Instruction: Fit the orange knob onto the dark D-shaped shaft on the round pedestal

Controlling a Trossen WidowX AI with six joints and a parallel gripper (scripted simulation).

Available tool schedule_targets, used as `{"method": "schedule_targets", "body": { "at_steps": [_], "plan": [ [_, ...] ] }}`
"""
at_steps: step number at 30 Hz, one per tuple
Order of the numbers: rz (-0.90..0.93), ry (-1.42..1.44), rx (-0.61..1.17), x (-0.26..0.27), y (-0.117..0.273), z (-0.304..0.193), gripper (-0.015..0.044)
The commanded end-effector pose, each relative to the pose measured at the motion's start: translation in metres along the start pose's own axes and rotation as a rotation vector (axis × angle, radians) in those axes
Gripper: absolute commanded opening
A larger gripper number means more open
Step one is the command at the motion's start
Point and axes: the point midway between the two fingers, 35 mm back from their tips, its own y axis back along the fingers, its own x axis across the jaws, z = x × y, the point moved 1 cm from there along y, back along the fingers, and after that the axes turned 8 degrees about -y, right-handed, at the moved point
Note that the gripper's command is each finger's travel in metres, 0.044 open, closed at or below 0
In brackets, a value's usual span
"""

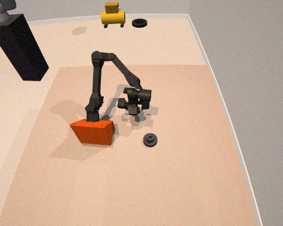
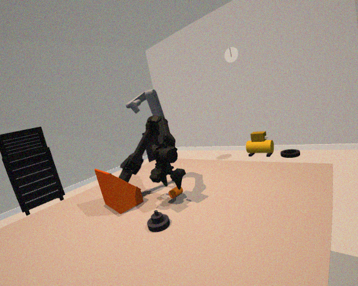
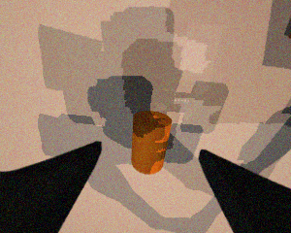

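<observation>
The orange knob (image 1: 135,115) (image 2: 175,192) (image 3: 148,150) is a small cylinder lying on its side on the table; the arm hides most of it in the top view. My gripper (image 2: 172,186) (image 3: 150,149) is open and empty, pointing down just above the knob. In the wrist view the knob shows between the two fingertips, with a gap on each side. The dark round pedestal (image 1: 149,144) (image 2: 158,226) stands upright nearer the top and exterior views, with its short shaft (image 2: 156,212) pointing up. The flat side of the shaft and the knob's hole cannot be made out.
The arm's orange base block (image 1: 95,133) (image 2: 119,195) stands left of the knob and pedestal. A yellow compressor (image 1: 112,17) (image 2: 259,146) and a black tyre (image 1: 139,23) (image 2: 290,153) are far behind. A black slatted cabinet (image 2: 31,169) is at the left.
</observation>
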Motion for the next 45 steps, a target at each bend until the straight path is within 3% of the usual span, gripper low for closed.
{"method": "schedule_targets", "body": {
  "at_steps": [1, 22, 30, 40, 45],
  "plan": [
    [-0.002, -0.006, 0.003, 0.000, -0.007, 0.001, 0.0440],
    [-0.002, -0.006, 0.008, 0.000, -0.037, 0.004, 0.0440],
    [-0.002, -0.006, 0.008, 0.000, -0.037, 0.004, 0.0240],
    [-0.002, -0.006, 0.008, 0.000, -0.037, 0.004, 0.0240],
    [-0.002, -0.006, 0.008, 0.000, -0.037, 0.004, 0.0207]
  ]
}}
